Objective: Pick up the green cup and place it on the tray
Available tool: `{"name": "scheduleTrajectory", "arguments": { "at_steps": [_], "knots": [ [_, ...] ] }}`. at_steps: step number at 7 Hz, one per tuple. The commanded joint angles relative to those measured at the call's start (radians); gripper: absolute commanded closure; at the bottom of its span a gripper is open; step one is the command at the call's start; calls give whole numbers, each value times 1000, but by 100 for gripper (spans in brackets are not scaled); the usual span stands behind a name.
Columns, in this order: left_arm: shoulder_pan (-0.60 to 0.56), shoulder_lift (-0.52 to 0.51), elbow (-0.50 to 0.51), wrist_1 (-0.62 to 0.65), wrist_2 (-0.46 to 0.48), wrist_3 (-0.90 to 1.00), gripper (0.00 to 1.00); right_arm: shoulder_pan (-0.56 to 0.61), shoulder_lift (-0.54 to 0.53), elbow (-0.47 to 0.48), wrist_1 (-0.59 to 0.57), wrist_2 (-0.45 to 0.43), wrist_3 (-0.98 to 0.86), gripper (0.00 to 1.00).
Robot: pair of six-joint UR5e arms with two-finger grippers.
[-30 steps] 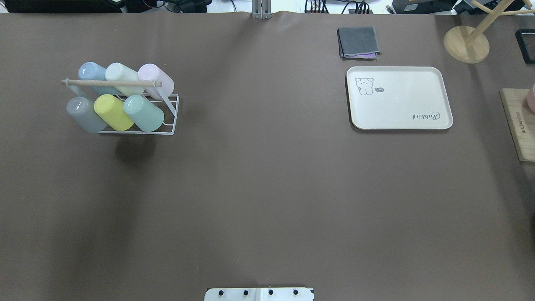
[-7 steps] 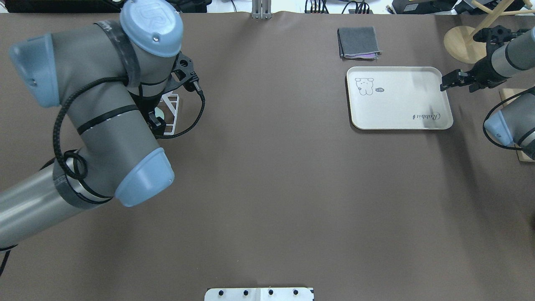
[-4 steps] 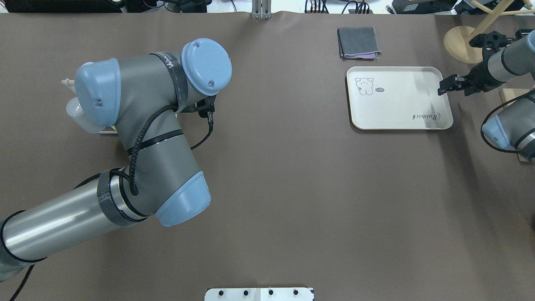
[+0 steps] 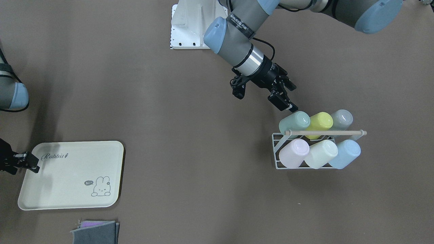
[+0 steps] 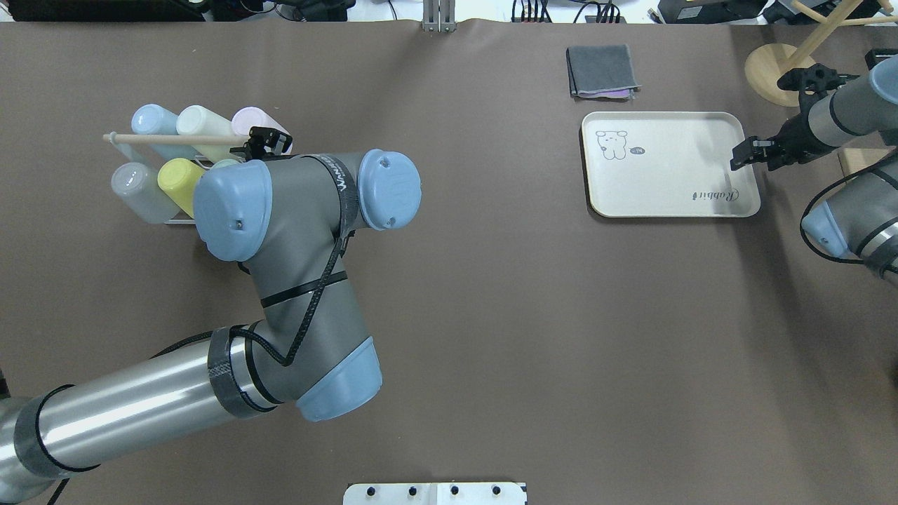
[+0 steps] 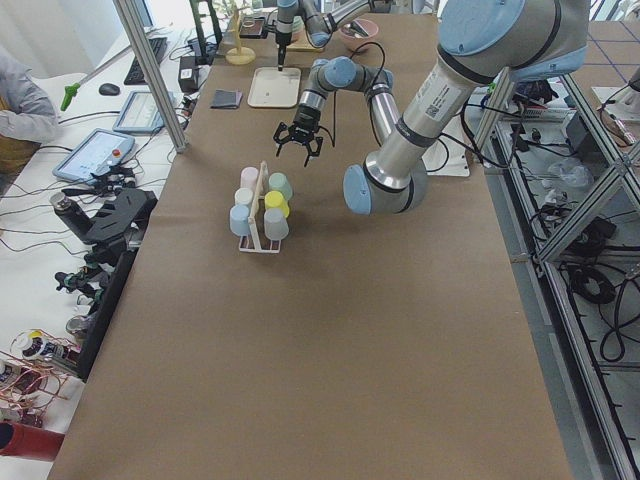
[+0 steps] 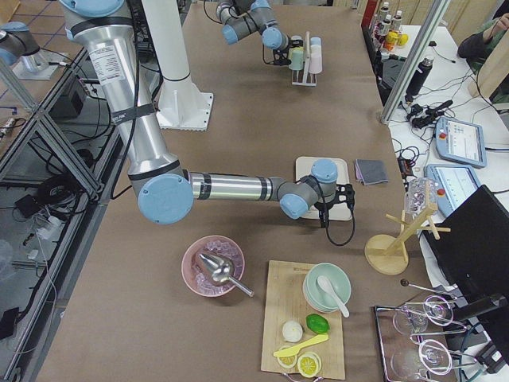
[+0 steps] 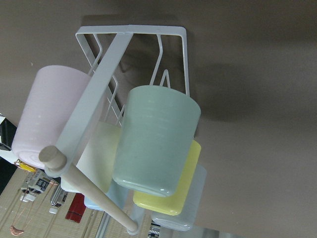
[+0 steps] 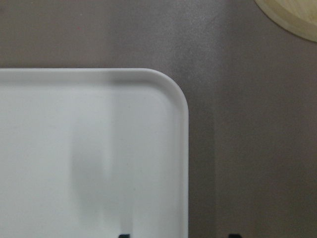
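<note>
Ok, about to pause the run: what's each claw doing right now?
Left claw: open, empty, near the green cup.
Right claw: open, empty, at the edge of the tray.

A wide table (image 5: 491, 315) under a plain brown cover fills the scene. Far left, a white wire rack (image 8: 98, 84) stands on it. Over on the right, the cream tray (image 5: 666, 182) lies flat, bunny end toward the middle. Just beyond it, toward the far edge, there's a folded grey cloth (image 5: 602, 69). In the far right corner sits the round base of a wooden stand (image 5: 775, 81). At the right edge, nearer, a wooden board (image 5: 866, 210), with a pink bowl (image 7: 212, 267) beside it. Near edge, centre: a white base plate (image 5: 435, 493).
</note>
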Motion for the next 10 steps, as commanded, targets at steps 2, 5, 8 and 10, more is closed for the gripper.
{"name": "scheduleTrajectory", "arguments": {
  "at_steps": [2,5,8,10],
  "knots": [
    [13,-13,135,-69,72,-11,1,-1,0,-2,-1,4,0,44],
    [97,-38,141,69,219,39,1,-1,0,-7,-3,17,0,47],
    [119,-38,189,125,309,40,2,-1,-2,-10,-3,17,0,57],
    [126,-38,233,100,309,36,2,-1,0,-19,-3,17,-2,58]
  ]
}}
